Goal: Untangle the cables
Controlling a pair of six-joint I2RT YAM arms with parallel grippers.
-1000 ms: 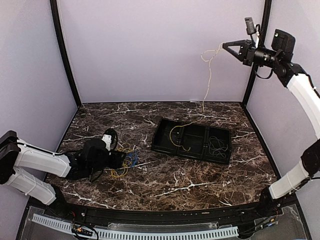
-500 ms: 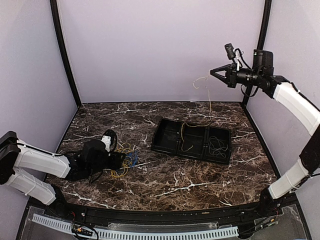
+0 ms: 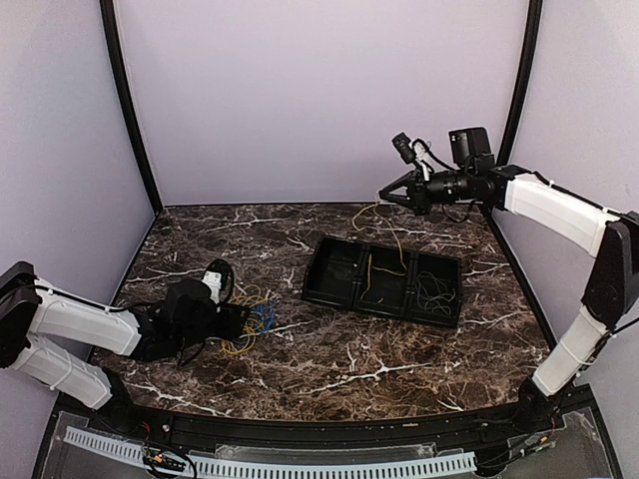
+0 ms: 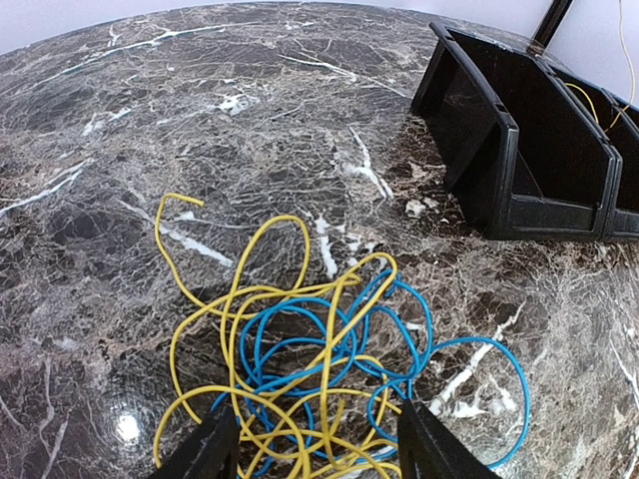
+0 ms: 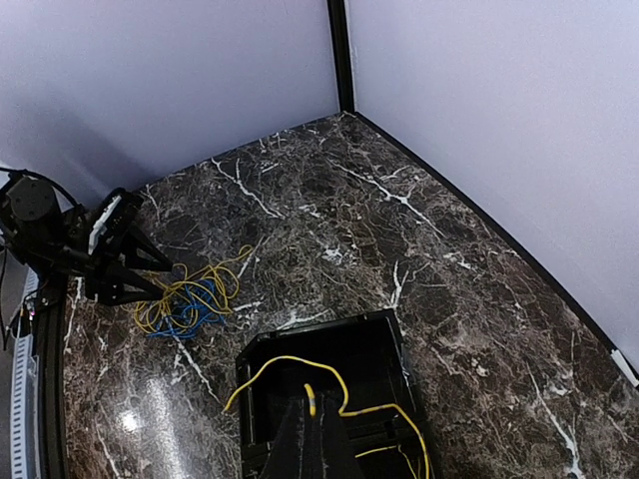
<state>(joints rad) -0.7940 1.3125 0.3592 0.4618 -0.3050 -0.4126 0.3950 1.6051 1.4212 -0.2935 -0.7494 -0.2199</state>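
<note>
1. While my left pincer [image 3: 243, 319] lies low on the marble table [image 3: 349, 369], the overhead view puts it right at the tangle of yellow and blue cables [image 3: 262, 319], well left of the black tray [image 3: 379, 309].
2. Same view: my right pincer [image 3: 383, 196] is raised above the tray's far side and clamped on one yellow cable [image 3: 397, 239]. That cable hangs down into the tray's middle compartment. A dark grey cable [image 3: 432, 291] lies coiled in the right-hand compartment.
3. Left wrist view: my two fingers [image 4: 212, 449] stand wide apart with nothing gripped. The tangle [image 4: 319, 349] sits just ahead of them and partly between them, yellow loops laced through blue ones, flat on the marble. One yellow loop strays out to the left. The tray's end wall [image 4: 499, 160] is off to the upper right, apart from the tangle.
4. Right wrist view: my fingers are closed, and the yellow cable's end [image 5: 312, 397] pokes out at the tips. The rest of the cable curves across the tray compartment below [image 5: 329, 324]. Far below on the left, the tangle [image 5: 185, 299] lies at the left pincer's tips.
</note>
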